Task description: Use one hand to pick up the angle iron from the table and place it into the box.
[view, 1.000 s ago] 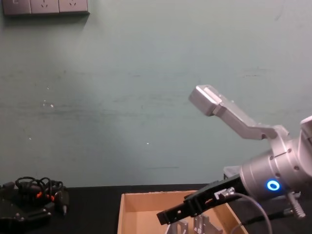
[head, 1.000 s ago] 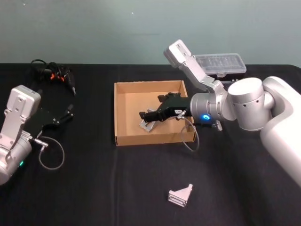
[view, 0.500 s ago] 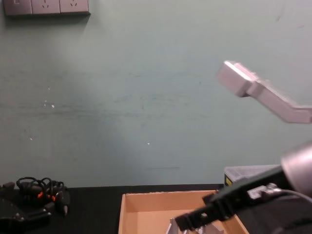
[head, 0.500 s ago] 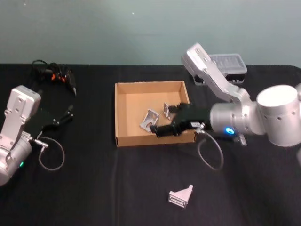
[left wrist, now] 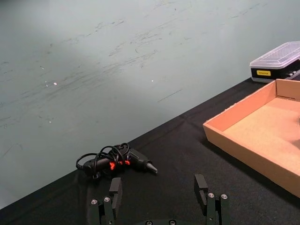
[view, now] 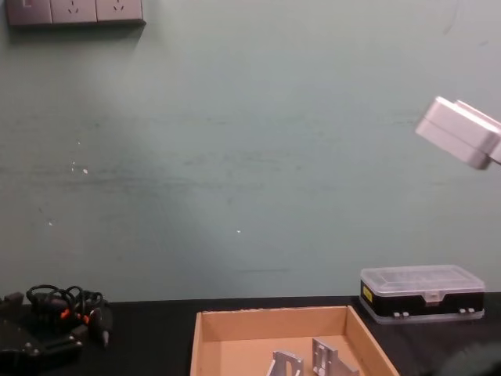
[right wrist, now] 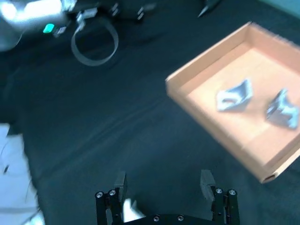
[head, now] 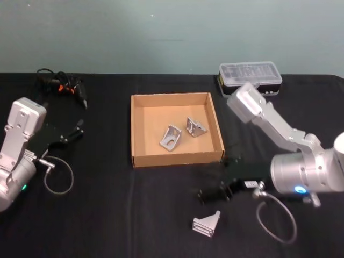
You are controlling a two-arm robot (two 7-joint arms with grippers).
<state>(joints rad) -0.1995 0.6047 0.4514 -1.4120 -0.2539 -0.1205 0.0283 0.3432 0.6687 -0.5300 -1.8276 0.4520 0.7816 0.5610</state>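
Three angle irons are in play. Two irons (head: 170,137) lie apart from each other on the floor of the box (head: 174,97). The third iron (head: 207,224) sits on the table (head: 118,215), well in front of the box and toward the right, and it is the one left to move.

The right gripper (head: 204,194) is near that iron, on its box side and not touching it. In the right wrist view its fingers (right wrist: 121,182) are spread wide with nothing between them. A pale corner low beside one finger is probably the iron. The left gripper (left wrist: 157,187) is parked at the left of the table, its fingers also wide apart and empty.

The third iron looks like a small bright metal bracket: one ribbed face toward the camera and a sloped gusset rising to a point. I judge it stiff, hard and light enough for one gripper, and not fragile. Its smooth faces will probably be slippery against the pads, and it could skate on the table if nudged from one side.

The best hold is likely across two flat, parallel faces, either the upright flange or the gusset's thickness. The fingers should come straight down and close evenly. Pinching on the sloped edge risks squeezing the iron out of the grip. Its exact lie is hard to read here, so the wrist angle needs checking first. The cardboard box is light, so a low release over bare floor, away from the two irons, seems wise.
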